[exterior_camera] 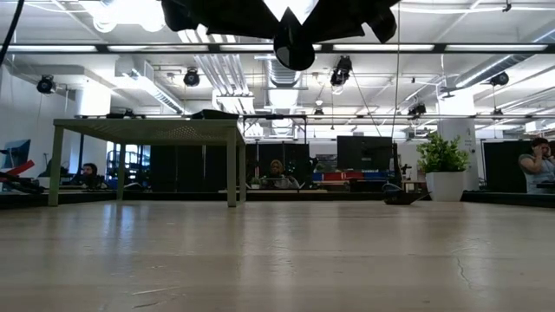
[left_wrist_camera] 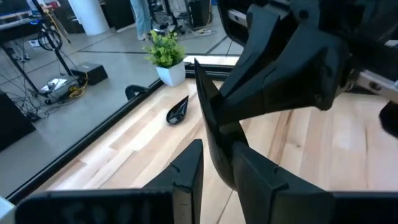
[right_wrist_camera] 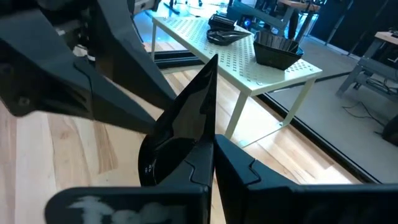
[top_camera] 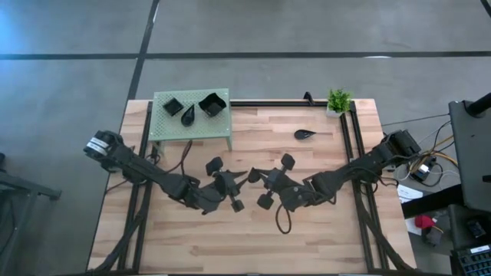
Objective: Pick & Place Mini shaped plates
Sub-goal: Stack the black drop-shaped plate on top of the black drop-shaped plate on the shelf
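Claws are meeting tip to tip at the middle of the table (top_camera: pixel 322 230) in the high view, the left claw (top_camera: pixel 239 182) reaching in from nine o'clock and the right claw (top_camera: pixel 265 180) from three o'clock, though what is passing between them is hard to make out from above. At eleven o'clock the green stand (top_camera: pixel 207 132) is carrying three dark plates (top_camera: pixel 188 116), two square and one leaf-shaped, while a loose plate (top_camera: pixel 304 135) is lying on the wood towards one o'clock, near the potted plant (top_camera: pixel 338 100). In the low view both claws are hanging at twelve o'clock, well above the board, with a dark rounded shape hanging beneath them. In the left wrist view the right claw is pinching a leaf plate (left_wrist_camera: pixel 214 124) edge-up, and the left claw's own fingers are standing slightly open on either side of its lower edge; whether they are touching it is unclear. In the right wrist view the right claw's fingers are clamping tight on that same plate. By my reading, a hand-over is going on: three plates are placed, one is changing claws, and one is waiting on the table.
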Motion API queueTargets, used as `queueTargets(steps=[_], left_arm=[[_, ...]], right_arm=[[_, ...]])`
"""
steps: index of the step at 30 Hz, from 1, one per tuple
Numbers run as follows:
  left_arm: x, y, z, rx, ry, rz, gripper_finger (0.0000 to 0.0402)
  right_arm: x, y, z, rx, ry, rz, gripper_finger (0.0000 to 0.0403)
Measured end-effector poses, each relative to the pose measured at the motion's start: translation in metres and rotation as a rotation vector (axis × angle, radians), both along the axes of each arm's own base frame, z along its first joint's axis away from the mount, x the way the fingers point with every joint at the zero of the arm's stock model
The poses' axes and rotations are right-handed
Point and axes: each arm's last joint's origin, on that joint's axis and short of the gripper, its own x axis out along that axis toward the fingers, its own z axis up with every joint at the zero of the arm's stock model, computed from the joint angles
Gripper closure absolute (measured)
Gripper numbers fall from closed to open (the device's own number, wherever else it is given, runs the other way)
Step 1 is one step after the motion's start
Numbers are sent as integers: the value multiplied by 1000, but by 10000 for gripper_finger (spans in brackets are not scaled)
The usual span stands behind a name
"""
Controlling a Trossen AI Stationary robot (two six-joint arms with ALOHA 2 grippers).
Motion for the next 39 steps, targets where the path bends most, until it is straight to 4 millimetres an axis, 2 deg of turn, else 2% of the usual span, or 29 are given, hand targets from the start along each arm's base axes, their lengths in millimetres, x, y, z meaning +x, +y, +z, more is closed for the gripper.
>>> queueTargets(steps=[11, 33, 39], left_arm=[[6, 2, -9, -25, 9, 6, 321], [10, 13, -9, -79, -21, 41, 321], [12, 14, -7, -81, -38, 44, 341]], right_arm=[[1, 0, 1, 1, -10, 1, 394], [1, 0, 1, 3, -16, 0, 394], [1, 0, 2, 5, -18, 0, 394]])
